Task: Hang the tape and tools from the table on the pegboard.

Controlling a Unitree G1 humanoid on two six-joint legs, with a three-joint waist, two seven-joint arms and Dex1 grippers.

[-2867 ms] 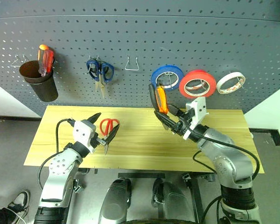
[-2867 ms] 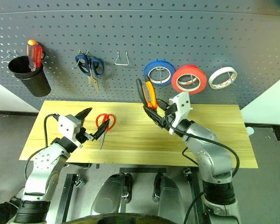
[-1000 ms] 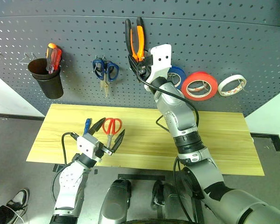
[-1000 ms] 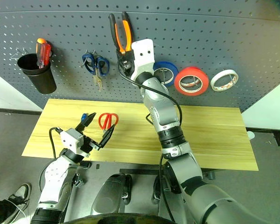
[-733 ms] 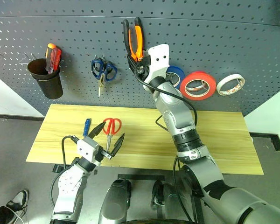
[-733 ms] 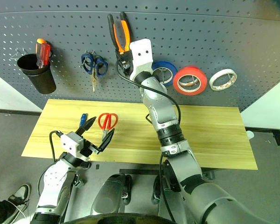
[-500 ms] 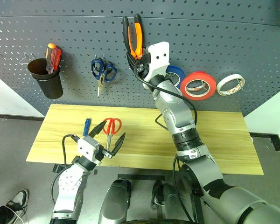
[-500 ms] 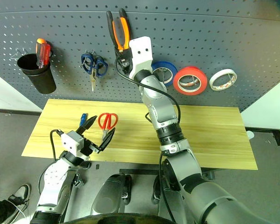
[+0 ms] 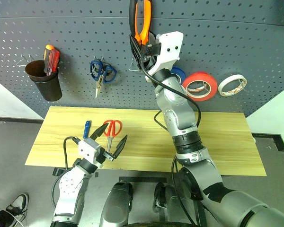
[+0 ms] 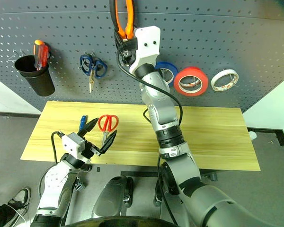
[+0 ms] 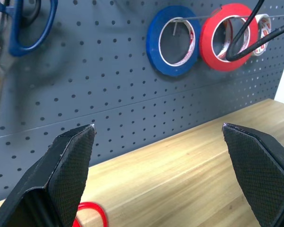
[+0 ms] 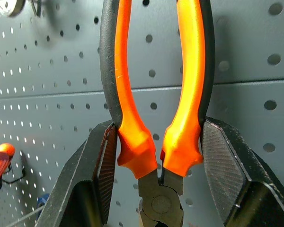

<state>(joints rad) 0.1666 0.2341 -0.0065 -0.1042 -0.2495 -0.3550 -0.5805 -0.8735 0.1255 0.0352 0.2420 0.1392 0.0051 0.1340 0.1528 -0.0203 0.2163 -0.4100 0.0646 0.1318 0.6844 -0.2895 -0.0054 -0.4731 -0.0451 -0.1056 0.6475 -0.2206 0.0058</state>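
pliers point(image 9: 141, 21) with orange-and-black handles are pinched near the pivot by the right claw point(image 12: 157, 158), handles up against the pegboard point(image 9: 236, 42), likely so the gap between them can drop over the bare wire hook point(image 9: 132, 66) just below. the red tape point(image 9: 201, 86) already hangs beside the blue roll point(image 9: 179, 74). red-handled scissors point(image 9: 111, 130) and blue-handled screwdriver point(image 9: 87, 128) lie on the wooden surface point(image 9: 217, 142), just ahead of the left claw point(image 9: 112, 139), which is spread wide and empty, seemingly poised for the scissors.
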